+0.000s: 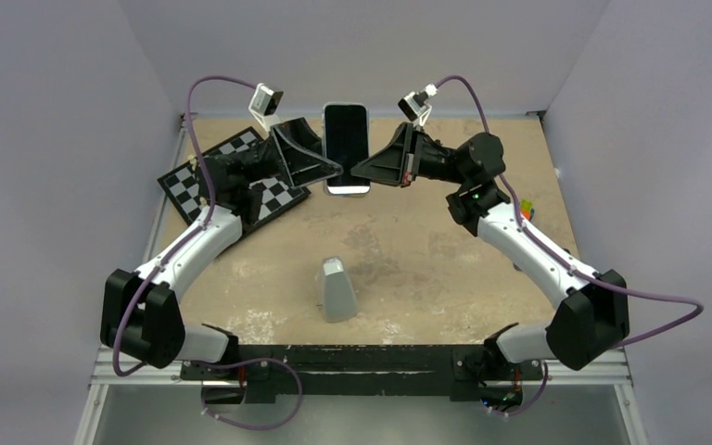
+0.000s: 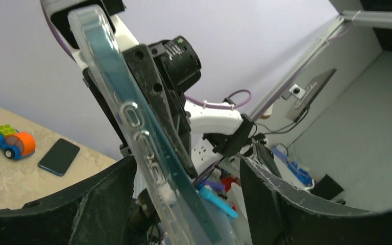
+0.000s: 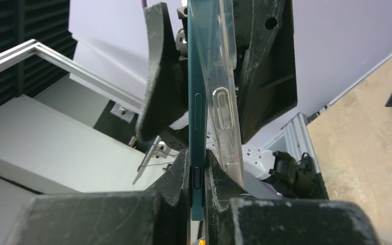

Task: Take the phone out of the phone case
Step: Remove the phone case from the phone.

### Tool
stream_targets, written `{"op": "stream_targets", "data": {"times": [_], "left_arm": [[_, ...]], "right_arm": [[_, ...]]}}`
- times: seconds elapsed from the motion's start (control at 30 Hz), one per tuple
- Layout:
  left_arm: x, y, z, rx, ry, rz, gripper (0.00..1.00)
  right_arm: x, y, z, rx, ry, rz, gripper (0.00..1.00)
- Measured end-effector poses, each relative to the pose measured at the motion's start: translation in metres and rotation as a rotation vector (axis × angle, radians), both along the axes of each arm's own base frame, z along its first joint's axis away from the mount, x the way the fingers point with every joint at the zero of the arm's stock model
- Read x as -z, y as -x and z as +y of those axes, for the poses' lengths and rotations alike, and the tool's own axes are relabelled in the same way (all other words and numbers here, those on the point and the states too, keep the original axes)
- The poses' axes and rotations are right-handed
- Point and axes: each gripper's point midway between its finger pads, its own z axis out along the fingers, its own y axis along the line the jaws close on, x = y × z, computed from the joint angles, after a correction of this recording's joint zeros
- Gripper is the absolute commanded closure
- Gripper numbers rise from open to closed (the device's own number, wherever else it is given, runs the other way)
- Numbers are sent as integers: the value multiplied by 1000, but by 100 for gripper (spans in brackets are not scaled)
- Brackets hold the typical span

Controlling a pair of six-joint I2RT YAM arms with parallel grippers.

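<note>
Right wrist view: at bottom, right gripper clamped the phone to pry it from the case; left gripper grip was unclear.

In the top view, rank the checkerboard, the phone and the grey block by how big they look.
1. checkerboard: largest, though partly covered.
2. phone: next, but it is held up nearer the camera, which enlarges it.
3. grey block: slightly smaller; the order of the last two is unsure.

No legible text, label, brand or number on anything in view.
</note>
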Motion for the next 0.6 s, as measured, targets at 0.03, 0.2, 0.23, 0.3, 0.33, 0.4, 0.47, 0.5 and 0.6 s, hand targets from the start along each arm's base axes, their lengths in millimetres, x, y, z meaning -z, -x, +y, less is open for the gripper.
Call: {"op": "stream_targets", "data": {"times": [0.03,0.2,0.23,0.3,0.33,0.4,0.47,0.5,0.6], "left_arm": [[2,4,0,14,-12,-17,17],[10,23,3,76,-65,-99,5],[12,27,4,85,-74,-111,7],[16,34,5,98,-89,-132,19],[18,38,6,105,-97,-145,29],[20,43,7,112,-111,-177,39],[21,44,8,109,-116,-204,43],[21,44,7,106,-118,-216,44],[24,43,7,102,-127,-237,45]], "right_arm": [[-2,2,-1,-9,-9,6,100],[-13,10,-7,-51,-58,12,100],[-14,11,-8,-59,-66,11,100],[-14,13,-9,-75,-75,15,100],[-14,14,-9,-83,-77,20,100],[-13,15,-9,-91,-81,29,100],[-12,16,-10,-101,-85,33,100],[-12,17,-10,-104,-87,35,100],[-11,18,-11,-114,-95,41,100]]}}
